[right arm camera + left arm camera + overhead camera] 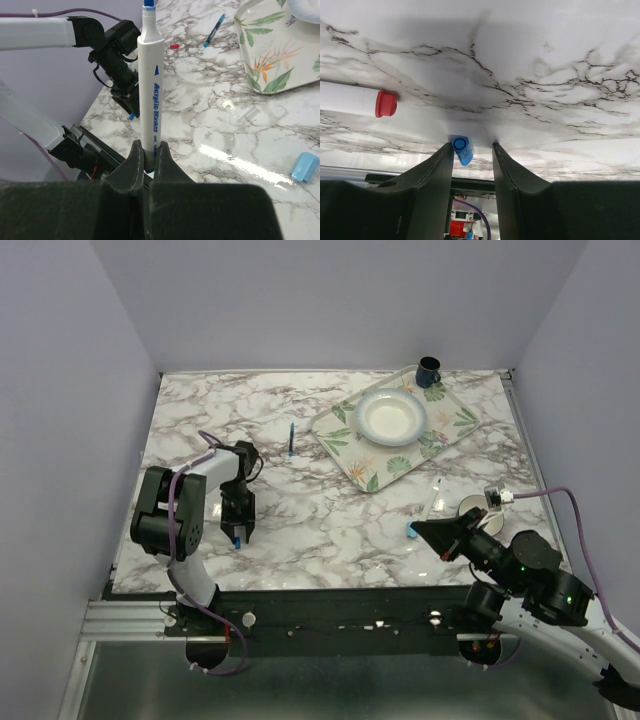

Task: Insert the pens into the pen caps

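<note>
My right gripper (pixel 148 147) is shut on the lower end of a white pen (pixel 150 85) with blue lettering, its blue tip pointing away from me. From above, that gripper (pixel 428 530) hovers at the near right with the pen's blue tip (pixel 411 531) pointing toward the back. My left gripper (pixel 472 146) stands open, tips down at the marble. A blue pen cap (pixel 461 149) leans against its left finger, clear of the right one. A white pen with a red end (pixel 386 103) lies to the left. A slim blue pen (pixel 291 438) lies mid-table.
A floral tray (pixel 440 435) at the back right carries a white bowl (pixel 392 416) and a dark blue mug (pixel 429 370). A light blue piece (pixel 304 166), a clear cap (pixel 247 114) and a small red piece (pixel 174 46) lie on the marble. A white disc (pixel 470 508) sits near my right arm.
</note>
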Available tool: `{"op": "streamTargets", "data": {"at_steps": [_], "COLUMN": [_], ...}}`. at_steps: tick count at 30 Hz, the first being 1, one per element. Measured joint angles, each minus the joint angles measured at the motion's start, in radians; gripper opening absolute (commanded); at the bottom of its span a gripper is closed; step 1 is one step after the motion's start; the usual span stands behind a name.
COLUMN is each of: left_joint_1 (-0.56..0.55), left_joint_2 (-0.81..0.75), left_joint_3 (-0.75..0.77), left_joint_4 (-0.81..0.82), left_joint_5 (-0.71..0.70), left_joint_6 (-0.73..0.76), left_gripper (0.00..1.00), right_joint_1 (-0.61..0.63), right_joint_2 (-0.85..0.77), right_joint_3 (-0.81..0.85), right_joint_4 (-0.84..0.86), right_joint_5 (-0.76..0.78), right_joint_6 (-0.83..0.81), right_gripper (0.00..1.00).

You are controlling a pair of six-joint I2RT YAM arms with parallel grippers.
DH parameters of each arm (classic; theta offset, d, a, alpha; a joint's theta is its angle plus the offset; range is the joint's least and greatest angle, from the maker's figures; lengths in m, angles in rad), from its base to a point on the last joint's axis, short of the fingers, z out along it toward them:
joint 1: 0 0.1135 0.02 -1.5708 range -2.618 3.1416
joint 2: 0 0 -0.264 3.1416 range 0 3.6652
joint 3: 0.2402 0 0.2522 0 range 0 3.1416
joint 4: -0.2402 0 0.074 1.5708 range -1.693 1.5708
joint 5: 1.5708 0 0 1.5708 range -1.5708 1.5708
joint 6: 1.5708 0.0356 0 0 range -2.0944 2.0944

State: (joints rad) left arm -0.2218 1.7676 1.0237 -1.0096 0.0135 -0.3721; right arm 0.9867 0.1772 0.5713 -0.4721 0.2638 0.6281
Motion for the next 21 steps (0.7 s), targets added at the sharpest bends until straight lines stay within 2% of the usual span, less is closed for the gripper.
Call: {"op": "streamTargets", "data": {"at_steps": [9,13,21], "left_joint_1": [-0.001,-0.001,-0.011], "left_joint_2": [-0.037,-0.037,-0.030], "left_joint_3": [-0.031,-0.030,-0.025], "left_joint_4": [0.028,0.028,0.027], "left_joint_5": [0.000,-0.001,0.006], "left_joint_6": [-0.008,-0.007,-0.013], "left_gripper": [0.43,0.34,0.34], "right_joint_1": [0.000,0.000,0.000], "right_joint_2": [0.008,0.026,0.034], "right_joint_3": [-0.002,-0.002,-0.002], "right_joint_4": [0.008,0.012,0.019], "right_joint_5": [-0.005,-0.012,-0.018], "right_joint_6": [0.003,0.003,0.007], "right_gripper": [0.01,0.01,0.01]}}
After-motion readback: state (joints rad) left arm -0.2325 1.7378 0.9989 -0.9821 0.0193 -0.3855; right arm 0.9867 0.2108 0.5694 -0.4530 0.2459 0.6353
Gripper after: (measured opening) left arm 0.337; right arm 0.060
